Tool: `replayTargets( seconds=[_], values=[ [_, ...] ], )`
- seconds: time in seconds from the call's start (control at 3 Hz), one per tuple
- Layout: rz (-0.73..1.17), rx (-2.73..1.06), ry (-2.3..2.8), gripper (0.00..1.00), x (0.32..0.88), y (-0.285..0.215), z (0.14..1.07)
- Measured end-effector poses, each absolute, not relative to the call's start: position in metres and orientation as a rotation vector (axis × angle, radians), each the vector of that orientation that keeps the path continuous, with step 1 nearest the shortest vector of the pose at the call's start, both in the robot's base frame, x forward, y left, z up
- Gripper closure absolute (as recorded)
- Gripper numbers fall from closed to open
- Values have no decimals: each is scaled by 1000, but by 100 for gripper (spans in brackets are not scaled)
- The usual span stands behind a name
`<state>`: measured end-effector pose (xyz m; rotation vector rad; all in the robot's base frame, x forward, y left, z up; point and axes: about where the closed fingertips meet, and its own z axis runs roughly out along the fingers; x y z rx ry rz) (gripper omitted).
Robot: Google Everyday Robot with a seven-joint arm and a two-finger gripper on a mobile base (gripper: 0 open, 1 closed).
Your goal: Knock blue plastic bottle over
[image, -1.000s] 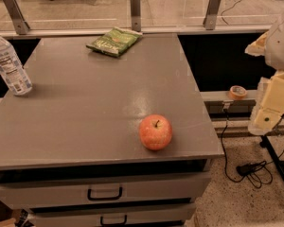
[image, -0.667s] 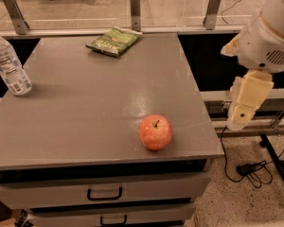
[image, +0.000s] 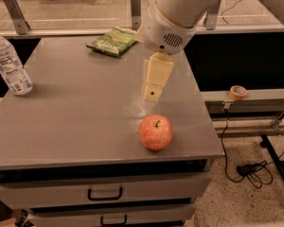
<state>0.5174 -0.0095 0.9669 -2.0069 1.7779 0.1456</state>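
The blue plastic bottle [image: 8, 62] stands upright at the far left edge of the grey table [image: 75, 117], clear with a white label; its cap is cut off by the frame. My gripper [image: 152, 85] hangs from the white arm above the table's right-middle, just above and behind the red apple [image: 156, 132]. It is far to the right of the bottle and touches nothing.
A green snack bag [image: 112, 41] lies at the table's back centre. Drawers [image: 104, 193] sit under the tabletop. A roll of tape [image: 238, 92] rests on a rail to the right, with cables [image: 248, 167] on the floor.
The arm has swung left from beyond the table's right edge to over the tabletop, above the apple. Bottle, apple and bag have not moved.
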Motion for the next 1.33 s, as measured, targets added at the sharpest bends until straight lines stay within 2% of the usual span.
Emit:
replayTargets(
  seconds=[0.33,0.67,1.33],
  values=[
    [146,-2007,1778,0,517,-9,967],
    [227,-1962,1717,0,536,21,964],
    [604,-1772,1503,0,602,174,972]
  ],
)
